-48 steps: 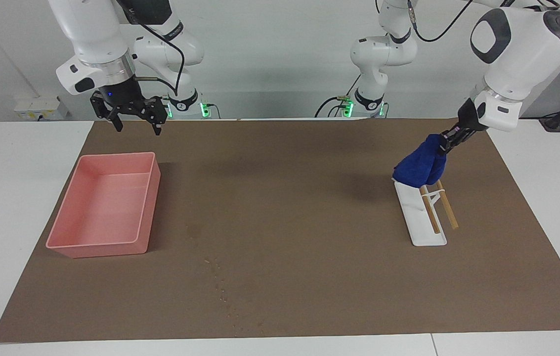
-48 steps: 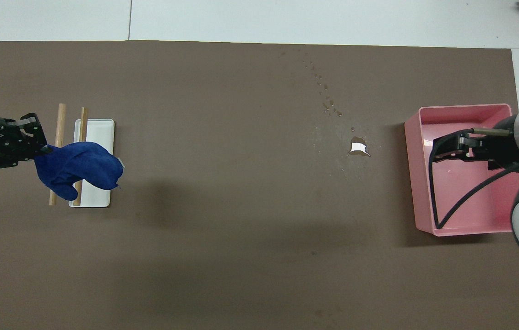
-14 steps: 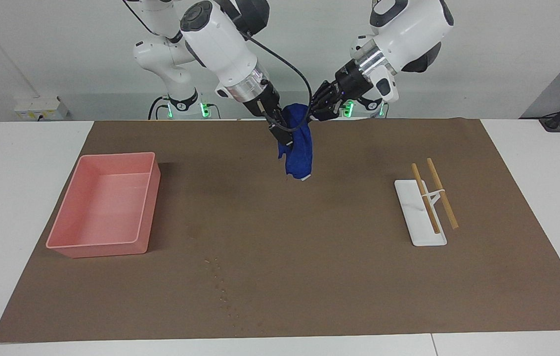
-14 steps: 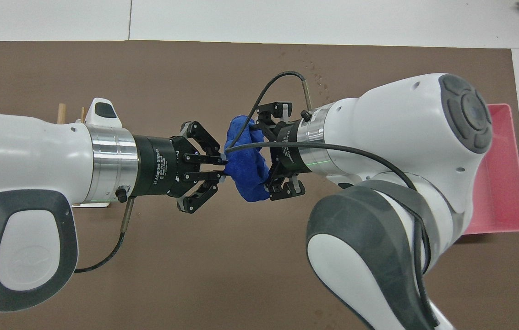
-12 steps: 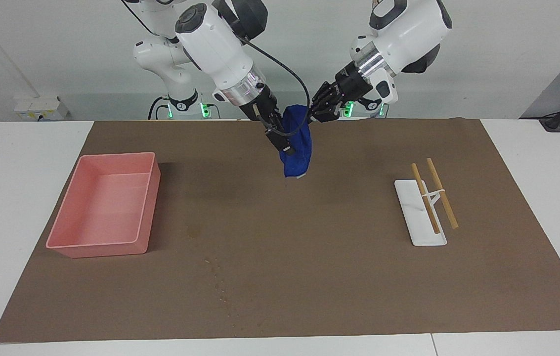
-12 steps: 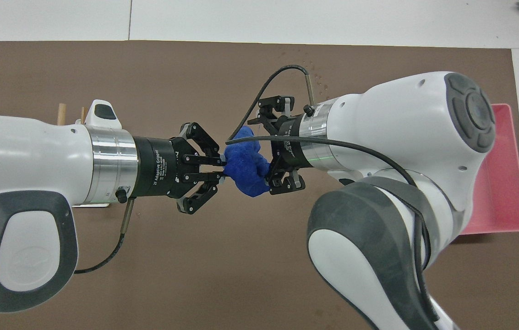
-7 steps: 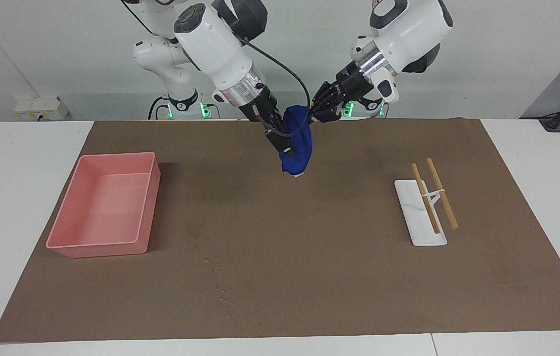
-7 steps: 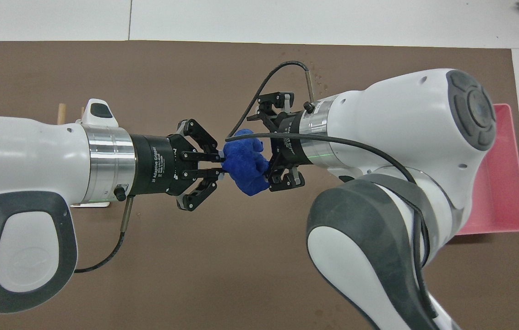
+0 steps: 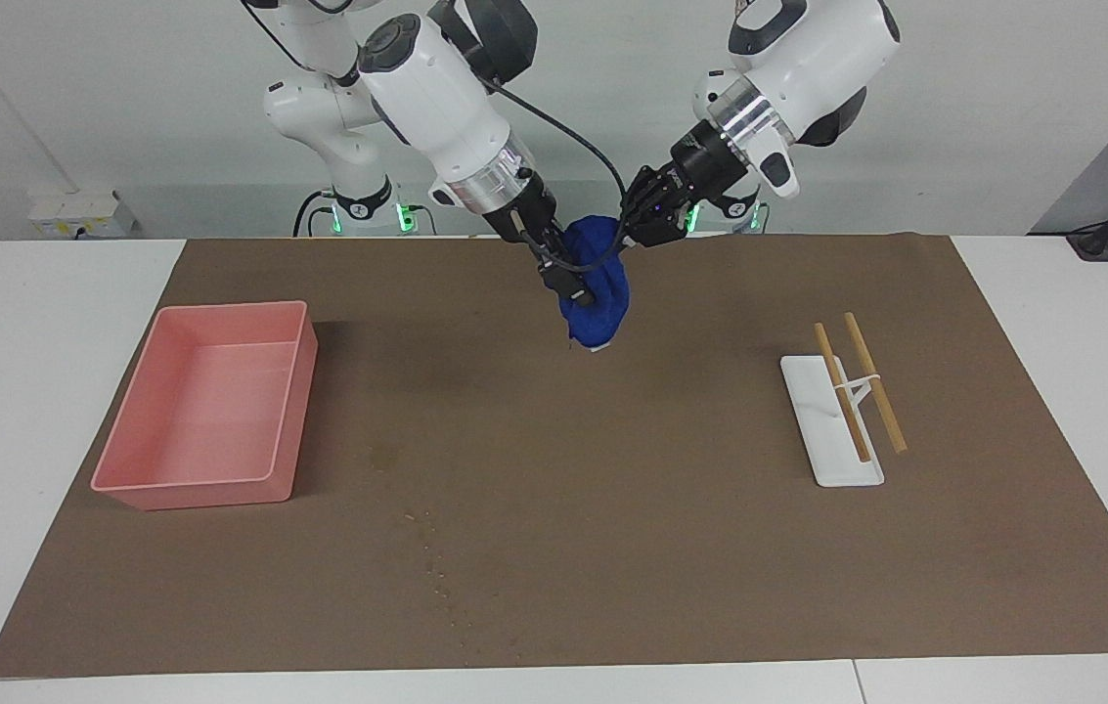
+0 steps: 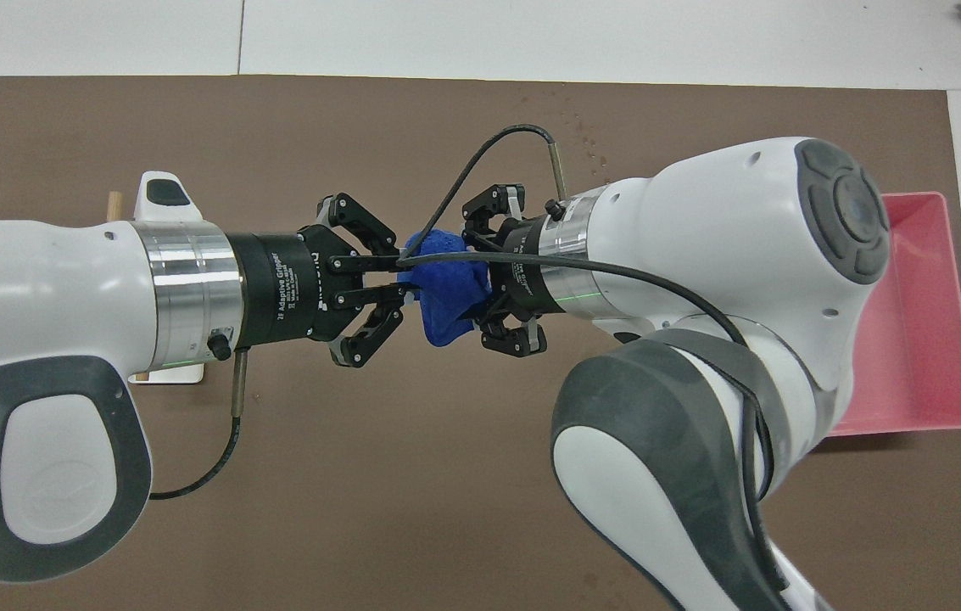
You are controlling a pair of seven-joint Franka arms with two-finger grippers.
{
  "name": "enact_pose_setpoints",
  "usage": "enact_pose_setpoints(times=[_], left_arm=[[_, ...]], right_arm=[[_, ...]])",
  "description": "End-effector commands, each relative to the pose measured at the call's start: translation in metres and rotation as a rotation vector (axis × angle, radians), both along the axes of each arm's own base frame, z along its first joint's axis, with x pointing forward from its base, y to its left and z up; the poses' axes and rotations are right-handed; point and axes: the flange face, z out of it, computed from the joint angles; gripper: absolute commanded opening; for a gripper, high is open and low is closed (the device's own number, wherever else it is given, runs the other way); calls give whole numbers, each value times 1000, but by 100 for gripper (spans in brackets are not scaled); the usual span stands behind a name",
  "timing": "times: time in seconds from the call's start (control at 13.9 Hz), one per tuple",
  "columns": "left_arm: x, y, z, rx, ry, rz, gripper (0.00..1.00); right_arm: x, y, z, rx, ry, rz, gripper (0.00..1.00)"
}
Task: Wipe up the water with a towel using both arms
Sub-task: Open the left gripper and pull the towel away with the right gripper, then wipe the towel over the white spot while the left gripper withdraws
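The blue towel (image 9: 600, 293) (image 10: 444, 293) hangs bunched in the air over the brown mat, between the two grippers. My left gripper (image 9: 628, 233) (image 10: 406, 280) is shut on the towel's upper edge. My right gripper (image 9: 573, 284) (image 10: 473, 280) faces it and is closing on the bunched cloth, its fingers still well apart. Water shows as a damp spot (image 9: 382, 456) and a trail of small droplets (image 9: 438, 559) (image 10: 586, 140) on the mat. In the overhead view the right arm hides the rest of the water.
A pink bin (image 9: 291, 391) (image 10: 925, 339) stands at the right arm's end of the mat. A white rack with two wooden rods (image 9: 847, 411) (image 10: 114, 204) stands at the left arm's end. The brown mat (image 9: 612, 548) covers the table.
The right gripper's jaws have begun to close from wide open onto the towel. Both grippers and the towel have shifted slightly toward the left arm's end.
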Motion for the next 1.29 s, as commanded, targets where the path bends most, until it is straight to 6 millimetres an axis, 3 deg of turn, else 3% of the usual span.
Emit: enact_pose_setpoints(times=[0.0, 0.36, 0.43, 0.5, 0.72, 0.93, 1.08, 1.22], left_arm=[[-9, -2, 1, -25, 4, 14, 0], [-9, -2, 0, -16, -4, 3, 0], [-9, -2, 1, -13, -7, 1, 38], [-9, -3, 3, -13, -4, 5, 99], [-9, -1, 2, 35, -31, -8, 100], [-9, -4, -8, 308, -241, -192, 100], [-7, 7, -15, 403, -342, -354, 100], [2, 35, -19, 567, -476, -639, 100]], right_arm=[[2, -5, 0, 25, 5, 1, 0], [7, -12, 6, 16, -41, 17, 0], [8, -15, 8, 13, -53, 25, 0], [9, -16, 8, 11, -59, 32, 0], [11, -22, 6, -73, -129, 96, 0], [33, -71, -2, -158, -207, 140, 0], [42, -116, -30, -216, -257, 287, 0], [52, -150, -72, -268, -338, 412, 0]])
